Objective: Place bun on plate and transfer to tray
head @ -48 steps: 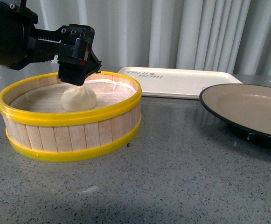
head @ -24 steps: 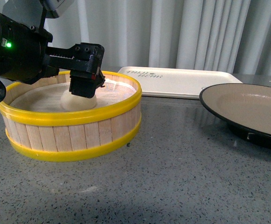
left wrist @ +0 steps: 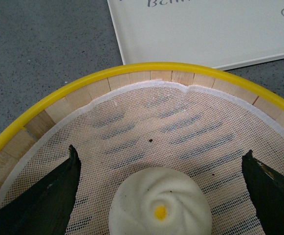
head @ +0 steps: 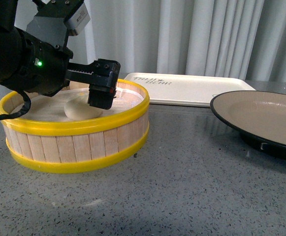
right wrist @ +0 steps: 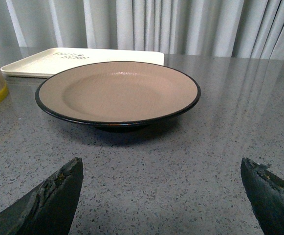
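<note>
**Bun not yet lifted, plate and tray both waiting**

Over on the left, the left end effector [head: 101,100] was down inside the steamer [head: 74,125], and its fingers stood wide apart! The wrist view showed one dark finger on each side of the bun [left wrist: 160,208], with clear mesh liner [left wrist: 146,127] in both gaps, so nothing was gripped. The bun sat upright on that liner, pleats and yellow dot facing up, inside the steamer and nearer its middle than its wall.

By my reading the task had barely started. The grasp was lined up, but the lift, the drop onto the plate and the move to the tray were all left to do.

Moving right, the tray [head: 192,87] lay flat at the back of the worktop [head: 182,187], with nothing on it, in front of the curtain [head: 206,34]. Further right sat the plate [head: 261,115], bare too and well apart from the steamer. The right end effector [right wrist: 160,166] faced it low over the worktop, spread wide and holding nothing.

The obstacle, as I saw it, was the steamer's raised yellow rim, which the bun had to clear.
</note>
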Robot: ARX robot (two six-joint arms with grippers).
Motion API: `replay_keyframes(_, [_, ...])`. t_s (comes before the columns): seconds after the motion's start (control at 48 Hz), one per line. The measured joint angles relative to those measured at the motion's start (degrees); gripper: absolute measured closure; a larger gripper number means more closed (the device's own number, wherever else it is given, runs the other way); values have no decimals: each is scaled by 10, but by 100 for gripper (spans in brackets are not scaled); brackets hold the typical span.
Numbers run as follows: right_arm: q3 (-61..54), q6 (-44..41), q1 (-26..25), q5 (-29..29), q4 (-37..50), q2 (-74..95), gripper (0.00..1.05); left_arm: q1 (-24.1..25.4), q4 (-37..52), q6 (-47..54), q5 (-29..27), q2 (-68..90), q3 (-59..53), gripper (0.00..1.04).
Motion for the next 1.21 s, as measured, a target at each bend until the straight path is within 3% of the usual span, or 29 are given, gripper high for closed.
replay_keyframes(0.604, [0,0,0,0,0,0,8,17,-8,0,-3,19,10,8])
replay_keyframes(0.854, [0,0,0,0,0,0,8,20,-18,-13,6,21,10,41])
replay_keyframes(1.021, [0,0,0,0,0,0,8,20,-19,-21,9,21,9,72])
replay_keyframes(1.208, [0,0,0,0,0,0,8,17,-19,-24,15,16,4,95])
